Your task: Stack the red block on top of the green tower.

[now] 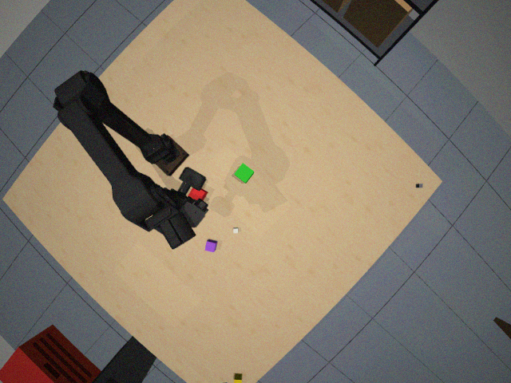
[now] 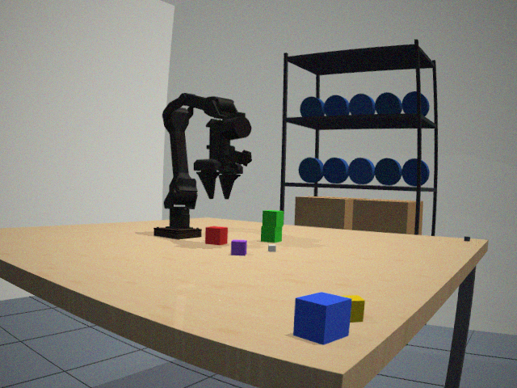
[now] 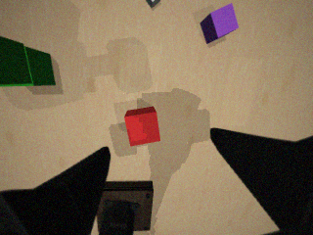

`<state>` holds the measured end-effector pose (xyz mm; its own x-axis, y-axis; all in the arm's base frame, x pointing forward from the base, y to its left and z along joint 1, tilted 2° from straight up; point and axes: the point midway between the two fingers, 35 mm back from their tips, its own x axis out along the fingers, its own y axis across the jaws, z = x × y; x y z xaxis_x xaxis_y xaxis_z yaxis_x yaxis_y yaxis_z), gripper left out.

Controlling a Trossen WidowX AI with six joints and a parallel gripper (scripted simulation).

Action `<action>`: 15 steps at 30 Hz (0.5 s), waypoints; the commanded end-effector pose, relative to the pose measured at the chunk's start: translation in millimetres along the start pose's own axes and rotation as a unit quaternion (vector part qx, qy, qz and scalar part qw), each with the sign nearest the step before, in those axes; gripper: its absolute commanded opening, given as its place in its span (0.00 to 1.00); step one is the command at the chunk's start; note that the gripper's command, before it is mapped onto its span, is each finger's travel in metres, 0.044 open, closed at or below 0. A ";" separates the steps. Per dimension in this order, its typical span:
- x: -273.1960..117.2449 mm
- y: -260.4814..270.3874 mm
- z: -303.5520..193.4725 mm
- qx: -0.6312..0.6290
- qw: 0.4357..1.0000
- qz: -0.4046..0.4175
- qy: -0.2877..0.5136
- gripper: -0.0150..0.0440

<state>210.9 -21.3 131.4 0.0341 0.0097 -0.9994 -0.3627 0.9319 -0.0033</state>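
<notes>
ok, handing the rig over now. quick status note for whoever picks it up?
End effector: open, holding nothing, pointing down above the red block.
Red block: on the table, untouched, near the arm base, apart from the green tower.
Green tower: two blocks, upright.
Nearby clutter: purple block and a small grey cube sit close to both.
Done: end effector lined up roughly over the red block.
Left: descend, grasp, lift, place on the tower, release without tipping it.

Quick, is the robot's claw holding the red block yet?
Claw: open, holding nothing, hanging above the small red cube block on the wooden table.
</notes>
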 end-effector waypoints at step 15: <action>34.9 13.0 -11.5 0.004 1.000 0.015 0.022 1.00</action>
<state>198.8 -14.6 114.2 -0.0071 0.0150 -0.9999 -0.3612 0.9324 0.0166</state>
